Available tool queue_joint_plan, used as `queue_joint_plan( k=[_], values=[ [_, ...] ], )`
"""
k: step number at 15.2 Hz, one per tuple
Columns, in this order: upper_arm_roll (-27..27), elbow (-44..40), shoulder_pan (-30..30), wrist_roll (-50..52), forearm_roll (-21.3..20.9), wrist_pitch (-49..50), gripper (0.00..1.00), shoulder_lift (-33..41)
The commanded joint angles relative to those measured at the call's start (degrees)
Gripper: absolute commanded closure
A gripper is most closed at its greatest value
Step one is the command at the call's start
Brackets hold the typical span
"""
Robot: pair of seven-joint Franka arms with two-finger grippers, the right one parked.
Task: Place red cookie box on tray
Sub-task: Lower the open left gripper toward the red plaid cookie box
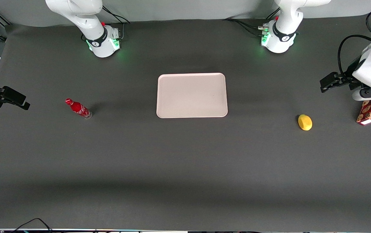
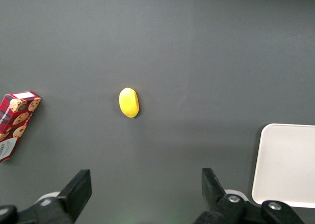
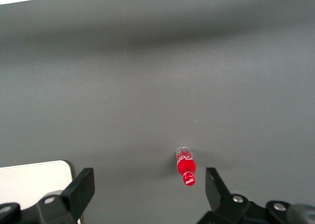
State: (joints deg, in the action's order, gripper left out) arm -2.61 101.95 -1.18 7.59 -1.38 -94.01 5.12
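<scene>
The red cookie box (image 1: 370,111) stands on the table at the working arm's end, its upper part hidden under the arm's wrist. It also shows in the left wrist view (image 2: 17,120), dark red with cookie prints and a white end panel. The pale pinkish-beige tray (image 1: 192,95) lies empty at the table's middle; one end of it shows in the left wrist view (image 2: 288,165). My left gripper (image 1: 326,84) hangs above the table, beside the box and apart from it. In the left wrist view it (image 2: 146,184) is open and empty.
A yellow lemon (image 1: 305,122) lies between the tray and the box, and shows in the left wrist view (image 2: 129,102). A small red bottle (image 1: 78,108) stands toward the parked arm's end and shows in the right wrist view (image 3: 185,166).
</scene>
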Motion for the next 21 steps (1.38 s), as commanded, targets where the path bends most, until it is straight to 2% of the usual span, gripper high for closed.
queue_joint_plan(
  k=[1, 5, 8, 14, 17, 21],
  values=[
    [0.1, -1.3, -0.2, -1.0, 0.2, 0.9, 0.0, -0.6],
    [0.2, -1.1, -0.2, -1.6, 0.2, 1.3, 0.0, -0.6],
    [1.1, -0.6, 0.4, -9.8, -0.9, 2.4, 0.0, -0.6],
    [9.7, 5.0, 0.5, -27.3, -6.2, 0.9, 0.0, -0.6],
    [15.2, 9.7, 0.5, -35.9, -6.4, -4.8, 0.0, -0.5],
    [22.2, 14.9, 0.5, -49.5, -9.8, -12.5, 0.0, -0.6]
  ],
)
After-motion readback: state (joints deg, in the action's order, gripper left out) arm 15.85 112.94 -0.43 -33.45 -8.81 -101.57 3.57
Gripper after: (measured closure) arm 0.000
